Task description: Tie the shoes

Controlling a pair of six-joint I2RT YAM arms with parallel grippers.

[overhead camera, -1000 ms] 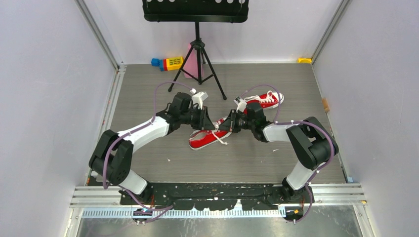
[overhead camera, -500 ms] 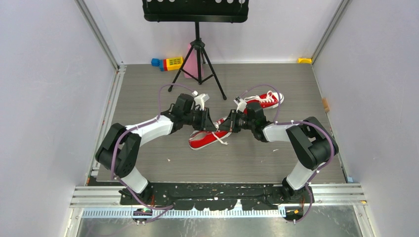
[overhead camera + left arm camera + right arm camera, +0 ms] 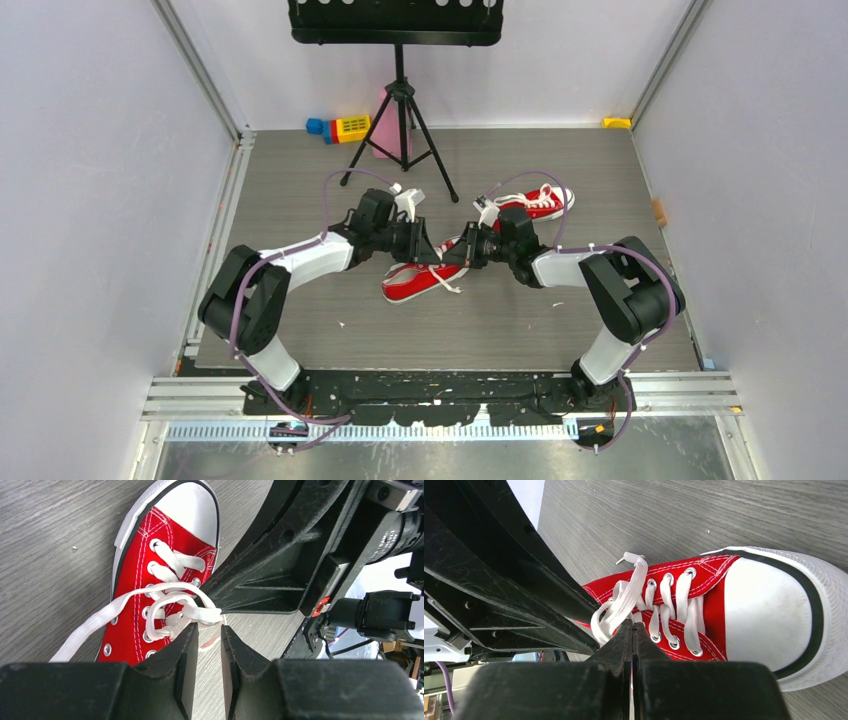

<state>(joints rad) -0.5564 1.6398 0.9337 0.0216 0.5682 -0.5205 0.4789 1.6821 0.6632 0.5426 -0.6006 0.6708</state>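
Two red shoes lie on the grey floor. The near shoe [image 3: 412,284] sits between both grippers; the far shoe [image 3: 536,203] lies behind the right arm. My left gripper [image 3: 430,252] hovers over the near shoe's laces, slightly open. In the left wrist view its tips [image 3: 208,626] are just short of a white lace loop [image 3: 200,614] on the shoe [image 3: 135,580], with nothing between the pads. My right gripper [image 3: 455,254] faces it. In the right wrist view its jaws [image 3: 632,622] are shut on a white lace [image 3: 624,597] of the shoe [image 3: 769,605].
A black music stand on a tripod [image 3: 400,130] stands at the back, with a pink object [image 3: 385,125] and coloured toy blocks [image 3: 340,128] behind it. A small yellow piece [image 3: 617,122] lies in the back right corner. Walls close both sides.
The left arm's elbow and shoulder have swung rightward while its gripper stays over the shoe. Its jaws have parted a little. The right arm has not moved.
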